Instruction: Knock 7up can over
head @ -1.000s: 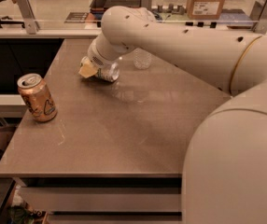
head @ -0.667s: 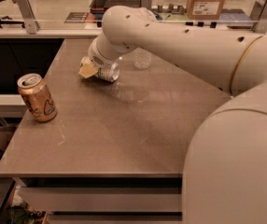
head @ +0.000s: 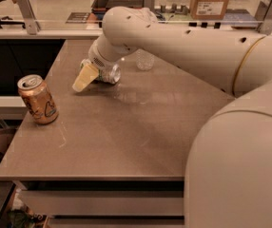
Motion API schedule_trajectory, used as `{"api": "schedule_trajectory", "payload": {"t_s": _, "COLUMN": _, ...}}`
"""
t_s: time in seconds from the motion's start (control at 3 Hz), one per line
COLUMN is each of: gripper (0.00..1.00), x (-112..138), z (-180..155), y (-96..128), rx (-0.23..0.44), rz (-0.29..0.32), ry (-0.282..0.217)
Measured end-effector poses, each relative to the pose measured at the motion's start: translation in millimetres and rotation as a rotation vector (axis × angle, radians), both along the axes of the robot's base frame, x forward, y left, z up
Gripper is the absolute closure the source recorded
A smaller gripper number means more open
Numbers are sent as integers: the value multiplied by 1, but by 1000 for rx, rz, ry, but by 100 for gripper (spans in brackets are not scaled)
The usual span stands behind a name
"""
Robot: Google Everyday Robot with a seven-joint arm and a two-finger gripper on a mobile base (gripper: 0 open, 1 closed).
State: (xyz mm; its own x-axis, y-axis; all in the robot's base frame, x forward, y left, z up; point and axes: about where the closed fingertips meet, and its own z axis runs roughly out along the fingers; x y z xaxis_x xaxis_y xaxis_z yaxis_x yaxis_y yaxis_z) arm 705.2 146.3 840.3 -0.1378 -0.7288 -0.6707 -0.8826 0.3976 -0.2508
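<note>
The gripper [head: 85,78] hung low over the far-left part of the table [head: 126,141], at the end of a smooth, rounded cream arm that reached in from the right. Its pale yellow, wedge-shaped tip pointed down at the tabletop; whether it was spread or pressed together could not be told. Just behind that tip, and touching it or nearly so, the 7up can [head: 106,73] appeared to lie on its side, a small metal cylinder with a pale body, a hint of green, and a round silvery end turned to the right.

A clear, ribbed plastic bottle [head: 145,60] stood behind and to the right of the gripper, near the table's far edge. Well apart, toward the camera and to the left of the gripper, an orange-gold can [head: 37,99] stood upright close to the left edge, its silver top showing.

The tabletop was flat, matte grey-brown, with faint scuffs and a soft sheen. A broad bare stretch of it lay in front of the gripper, running to the straight near edge.
</note>
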Motion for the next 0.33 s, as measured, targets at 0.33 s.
{"api": "schedule_trajectory", "payload": {"t_s": 0.33, "gripper": 0, "x": 0, "z": 0, "y": 0, "rx": 0, "rz": 0, "ry": 0}}
